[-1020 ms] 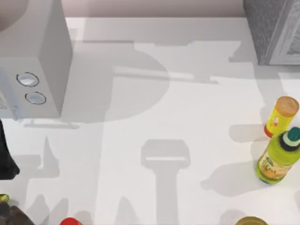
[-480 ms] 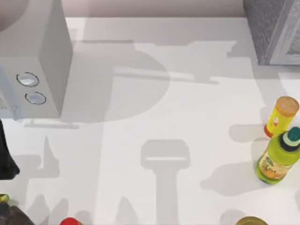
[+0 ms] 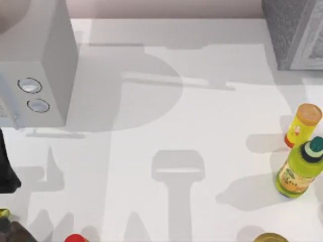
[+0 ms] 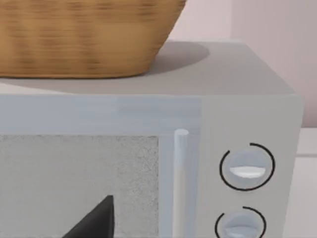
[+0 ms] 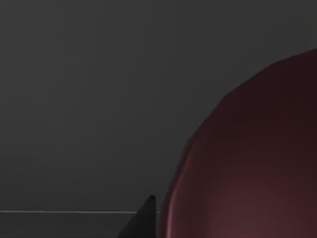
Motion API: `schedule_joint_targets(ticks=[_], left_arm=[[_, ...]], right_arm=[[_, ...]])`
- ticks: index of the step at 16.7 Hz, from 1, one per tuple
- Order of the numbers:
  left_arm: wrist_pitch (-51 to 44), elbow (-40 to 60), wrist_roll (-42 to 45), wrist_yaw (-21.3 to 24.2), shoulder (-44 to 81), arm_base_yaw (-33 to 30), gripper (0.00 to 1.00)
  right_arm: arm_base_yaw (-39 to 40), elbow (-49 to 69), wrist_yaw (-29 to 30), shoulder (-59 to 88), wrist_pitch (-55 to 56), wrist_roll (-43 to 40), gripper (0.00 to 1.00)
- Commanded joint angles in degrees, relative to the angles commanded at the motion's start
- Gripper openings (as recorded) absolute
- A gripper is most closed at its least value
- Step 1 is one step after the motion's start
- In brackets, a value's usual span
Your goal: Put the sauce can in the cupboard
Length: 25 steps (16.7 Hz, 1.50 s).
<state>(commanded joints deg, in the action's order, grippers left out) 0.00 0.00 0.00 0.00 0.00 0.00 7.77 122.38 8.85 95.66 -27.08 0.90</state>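
From above, the white table [image 3: 202,116] carries the grey speckled cupboard [image 3: 295,33] at its far right corner, its lighter framed door facing the table. At the far left stands a big light-grey box [image 3: 35,60] with two round knobs [image 3: 30,85] on its front. Down the right side a slim yellow bottle with an orange cap [image 3: 303,124] stands just behind a yellow-green bottle with a green cap [image 3: 299,171], the two nearly touching. At the very near edge, right of centre, a sliver of a round olive-yellow rim [image 3: 270,237] peeks in; I cannot tell what it is. A small red thing [image 3: 76,238] sits at the near edge on the left, and a dark shape [image 3: 7,171] of an arm hangs at the left border beside the box.

From the left wrist, the box with the knobs fills the scene close up: a speckled window, an upright handle bar [image 4: 181,183], and a woven basket [image 4: 84,34] resting on its top. One dark fingertip [image 4: 96,220] of the left gripper pokes in low down; I cannot tell how its claw stands.

From the right wrist, the scene is dark. A rounded maroon surface, seemingly the sauce can [image 5: 247,163], looms very close, with one dark fingertip [image 5: 143,218] just beside it. Whether that claw pinches it I cannot tell.
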Motion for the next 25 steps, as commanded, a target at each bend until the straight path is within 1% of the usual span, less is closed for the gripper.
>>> schedule_joint_targets(ticks=[5, 11, 24, 25], left_arm=[[0.0, 0.0, 0.0, 0.0, 0.0, 0.0, 1.00], [0.0, 0.0, 0.0, 0.0, 0.0, 0.0, 1.00], [0.0, 0.0, 0.0, 0.0, 0.0, 0.0, 1.00], [0.0, 0.0, 0.0, 0.0, 0.0, 0.0, 1.00]], right_arm=[[-1.4, 7.8, -1.4, 9.9, 1.1, 0.1, 0.00], [-1.9, 9.3, -1.9, 11.3, 1.9, 0.1, 0.00], [-1.9, 9.3, -1.9, 11.3, 1.9, 0.1, 0.98], [-1.9, 9.3, -1.9, 11.3, 1.9, 0.1, 1.00]])
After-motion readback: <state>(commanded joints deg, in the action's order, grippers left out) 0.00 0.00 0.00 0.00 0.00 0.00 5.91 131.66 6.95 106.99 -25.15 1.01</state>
